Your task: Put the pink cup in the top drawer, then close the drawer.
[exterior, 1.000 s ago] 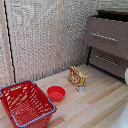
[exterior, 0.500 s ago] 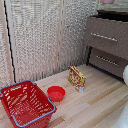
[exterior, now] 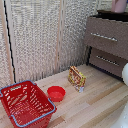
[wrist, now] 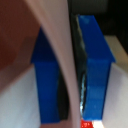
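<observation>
In the wrist view my gripper (wrist: 70,75) is shut on the pink mug: its thin pink wall (wrist: 55,35) runs between the two blue fingers (wrist: 95,65). In the exterior view the mug (exterior: 119,5) shows at the top edge, just above the top of the dark brown dresser (exterior: 107,27); I cannot tell whether it touches it. The gripper itself is out of frame there. Two drawer fronts with silver bar handles (exterior: 104,36) are visible below. Whether the top drawer is open cannot be told.
A red wire-rimmed basket (exterior: 25,102) and a low red bowl (exterior: 56,93) sit on the wooden table (exterior: 95,102). A yellow-brown packet (exterior: 76,77) stands near the dresser. Woven-slat panels (exterior: 40,35) form the back wall. A white rounded shape (exterior: 125,74) is at the exterior view's right edge.
</observation>
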